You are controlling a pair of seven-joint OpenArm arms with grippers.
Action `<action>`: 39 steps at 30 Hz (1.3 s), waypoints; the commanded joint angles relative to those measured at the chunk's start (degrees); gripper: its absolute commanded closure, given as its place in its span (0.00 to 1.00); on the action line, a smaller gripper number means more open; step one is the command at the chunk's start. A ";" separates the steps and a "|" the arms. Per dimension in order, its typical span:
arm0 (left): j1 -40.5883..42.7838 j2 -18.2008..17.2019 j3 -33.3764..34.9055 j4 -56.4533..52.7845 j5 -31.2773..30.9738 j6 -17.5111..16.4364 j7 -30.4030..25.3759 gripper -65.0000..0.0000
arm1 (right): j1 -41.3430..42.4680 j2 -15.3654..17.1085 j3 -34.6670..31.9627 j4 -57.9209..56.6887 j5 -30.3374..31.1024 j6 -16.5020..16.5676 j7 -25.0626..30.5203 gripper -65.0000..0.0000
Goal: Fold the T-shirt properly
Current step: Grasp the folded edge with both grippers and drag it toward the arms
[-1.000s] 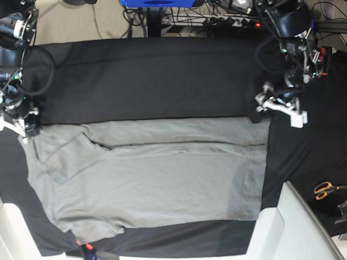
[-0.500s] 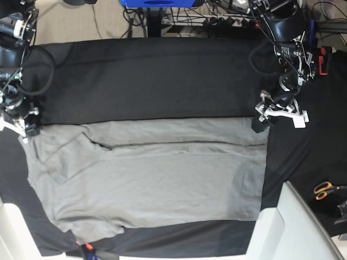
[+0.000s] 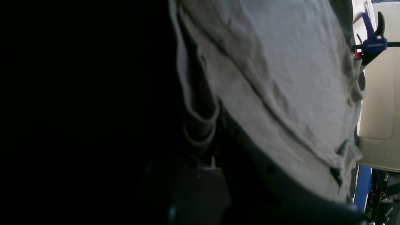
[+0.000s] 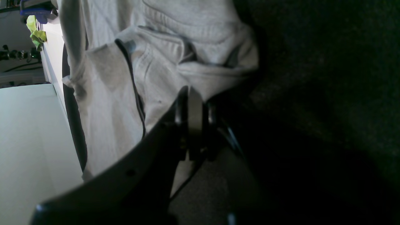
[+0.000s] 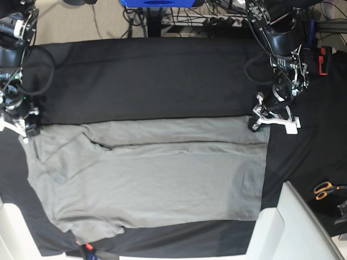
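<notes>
Light-grey T-shirt [image 5: 152, 179] spread flat on the black-clothed desk [image 5: 146, 76], long axis running side to side in the base view. Collar and sleeve end toward that view's left, hem end toward its right. Far long edge already turned inward as a narrow band [image 5: 179, 131], lying between the two tools.

Right tool [image 5: 21, 127] at the far corner of the collar end, jaws pressed together and pinching bunched grey cloth, as seen in the right wrist view [image 4: 190, 103]. Left tool [image 5: 260, 120] at the far corner of the hem end, jaws closed. Left wrist view shows gathered folds of hem [image 3: 200, 125] just at the tool tip; jaws themselves too dark to make out, grip on the cloth likely but not confirmed.

Governing relation: both tools on the same far long edge, one at each end, shirt body extending from them toward the near side of the desk. Each arm nearer its own end. Judged next move: drawing that edge slightly toward the far side of the desk to flatten it, both ends kept level to avoid skew.

Orange-handled scissors [image 5: 324, 189] lying well clear to the base view's right.
</notes>
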 commanded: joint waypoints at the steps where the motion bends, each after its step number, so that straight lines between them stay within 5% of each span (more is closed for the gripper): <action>1: -0.53 -0.84 0.06 0.98 -0.15 0.25 0.25 1.00 | 0.64 0.68 -0.08 0.83 -0.16 -0.07 -0.44 1.00; 14: 4.30 -2.07 -0.12 13.29 -0.50 0.25 6.67 1.00 | -5.16 0.94 -0.17 13.32 -0.34 -0.68 -0.44 1.00; 19: 7.38 -2.07 0.06 17.25 -0.50 0.25 6.67 1.00 | -9.29 0.76 -0.08 19.29 -0.16 -4.90 -0.44 1.00; 26: 12.30 -1.63 0.06 21.73 -0.67 0.25 6.67 1.00 | -13.95 0.50 0.45 25.18 0.19 -5.43 -3.96 1.00; 39: 22.41 -1.54 0.15 30.08 -2.26 0.16 6.67 1.00 | -28.28 -0.29 0.45 35.21 9.16 -5.43 -4.22 1.00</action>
